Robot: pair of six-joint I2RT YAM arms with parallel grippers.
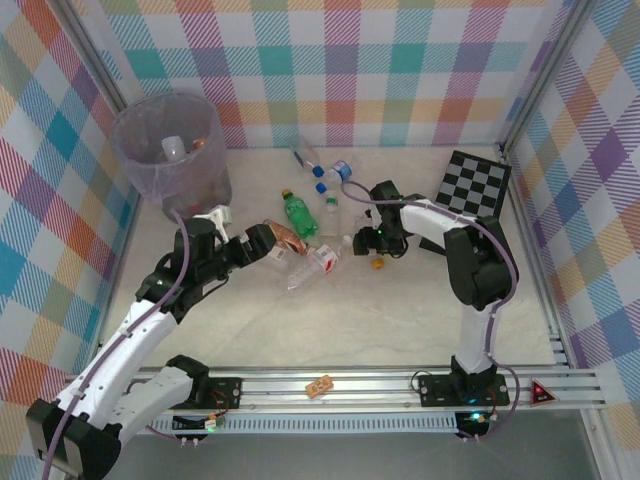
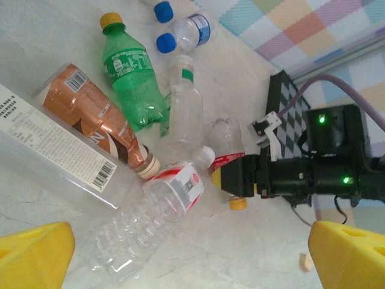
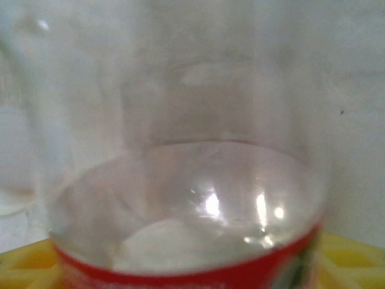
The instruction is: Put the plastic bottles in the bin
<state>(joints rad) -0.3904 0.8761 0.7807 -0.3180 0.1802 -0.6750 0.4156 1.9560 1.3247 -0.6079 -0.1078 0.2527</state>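
- Plastic bottles (image 1: 300, 215), clear, green and amber, lying scattered on the pale table (image 1: 400, 320) between the two arms.
- Standing at the far left corner: tall round translucent grey-lavender bin (image 1: 135, 165), already holding a clear bottle and an amber one.
- Hovering over the pile, fingers spread wide and gripping nothing: left gripper (image 1: 268, 245).
- Lying on their sides below it: copper-amber bottle (image 2: 96, 114), green bottle with yellow cap (image 2: 129, 84), clear ribbed bottle with red-and-white label (image 2: 171, 195).
- Straddling a small clear red-labelled bottle (image 2: 227, 144), a yellow finger on either side: right gripper (image 2: 227, 189). Not yet clamping, merely bracketing.
- Lying flat at the far right, behind that arm: black-and-white checkerboard (image 1: 475, 185).
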